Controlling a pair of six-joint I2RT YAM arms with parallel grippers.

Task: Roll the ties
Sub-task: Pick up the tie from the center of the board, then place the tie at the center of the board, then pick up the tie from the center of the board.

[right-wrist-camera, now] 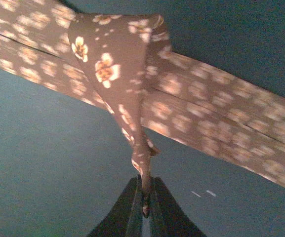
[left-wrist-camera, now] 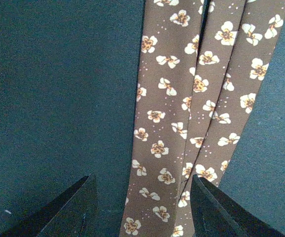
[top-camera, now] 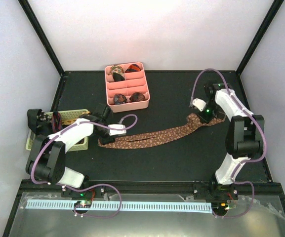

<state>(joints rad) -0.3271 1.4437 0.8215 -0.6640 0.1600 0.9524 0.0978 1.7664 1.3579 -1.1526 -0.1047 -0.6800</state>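
Note:
A brown tie with pale flowers (top-camera: 152, 138) lies stretched across the dark table. It is folded double along its length in the left wrist view (left-wrist-camera: 191, 98). My left gripper (top-camera: 104, 129) is open and hovers over the tie's left end; the strip passes between its fingers (left-wrist-camera: 83, 207). My right gripper (top-camera: 197, 117) is shut on the tie's right end and holds it lifted and folded back over the strip (right-wrist-camera: 117, 64). The pinched fabric sits between the black fingertips (right-wrist-camera: 132, 202). Several rolled ties (top-camera: 120, 98) sit in the pink tray (top-camera: 146, 97).
The pink divided tray stands at the back centre. A pale woven basket (top-camera: 78, 115) sits at the left edge behind my left arm. Black frame posts (top-camera: 41, 34) rise at the back corners. The table's front rail (top-camera: 147, 183) runs below.

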